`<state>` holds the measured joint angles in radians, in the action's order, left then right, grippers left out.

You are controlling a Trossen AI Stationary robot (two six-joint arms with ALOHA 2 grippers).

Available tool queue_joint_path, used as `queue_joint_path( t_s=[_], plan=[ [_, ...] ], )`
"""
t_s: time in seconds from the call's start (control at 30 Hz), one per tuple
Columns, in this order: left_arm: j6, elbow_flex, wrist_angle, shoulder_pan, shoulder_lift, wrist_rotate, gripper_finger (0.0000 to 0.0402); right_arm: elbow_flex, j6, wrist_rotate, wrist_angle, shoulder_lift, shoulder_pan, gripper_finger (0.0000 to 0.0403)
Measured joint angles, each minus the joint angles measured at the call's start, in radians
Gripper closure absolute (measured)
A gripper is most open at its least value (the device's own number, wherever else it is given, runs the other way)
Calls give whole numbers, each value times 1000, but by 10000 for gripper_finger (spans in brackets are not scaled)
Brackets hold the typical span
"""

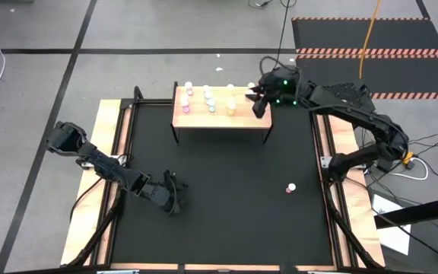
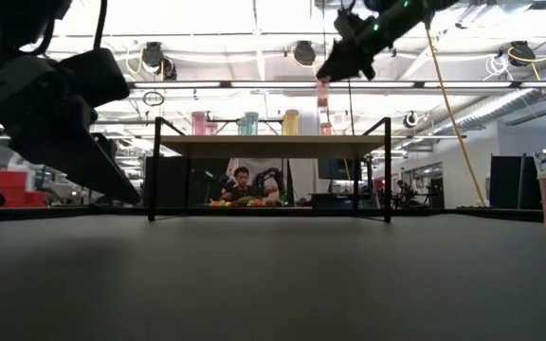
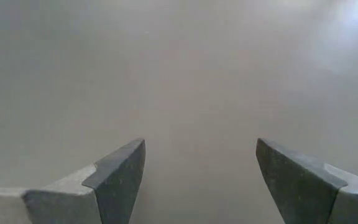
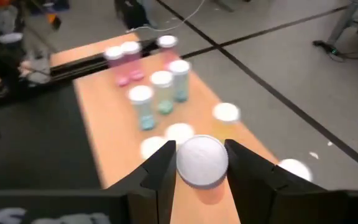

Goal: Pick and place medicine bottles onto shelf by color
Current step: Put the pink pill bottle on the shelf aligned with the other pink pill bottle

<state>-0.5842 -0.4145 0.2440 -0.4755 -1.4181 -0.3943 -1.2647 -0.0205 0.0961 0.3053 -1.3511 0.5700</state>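
The shelf (image 1: pixel 219 118) stands at the far middle of the black mat, with several white-capped bottles (image 1: pixel 207 99) upright on its board: pink, pale blue and yellow. They also show in the right wrist view (image 4: pixel 143 102). My right gripper (image 1: pixel 258 104) hovers over the shelf's right end, shut on an orange-pink bottle (image 2: pixel 322 92). Another orange-pink bottle (image 1: pixel 290 187) stands upright on the mat at the right. My left gripper (image 1: pixel 172 195) is open and empty, low over the mat at the near left; its fingers also show in the left wrist view (image 3: pixel 201 180). My right gripper pinches the orange-pink bottle between its two fingers at the white cap (image 4: pixel 202 160). The fingers come slanting down from the table's right side. The bottle hangs upright below the fingertips, its body (image 2: pixel 322 95) clear of the shelf board.
Wooden side strips (image 1: pixel 106 152) border the mat on both sides. The shelf's thin black legs (image 2: pixel 154 170) stand on the mat. The mat's middle (image 1: pixel 234 190) is bare between the left gripper and the lone bottle. People and equipment show in the room behind the table.
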Motion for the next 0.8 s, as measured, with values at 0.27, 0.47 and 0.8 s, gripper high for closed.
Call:
queue_joint_path(
  t_s=[0.27,0.47,0.8],
  plan=[
    [-37,0,-2,45,0,9,96,36,0,62,14,-94,100,285],
    [-49,0,-4,53,0,9,96,104,-20,67,-59,-99,118,284],
    [-47,0,-3,72,0,8,96,121,-18,74,-131,-101,161,284]
  ],
)
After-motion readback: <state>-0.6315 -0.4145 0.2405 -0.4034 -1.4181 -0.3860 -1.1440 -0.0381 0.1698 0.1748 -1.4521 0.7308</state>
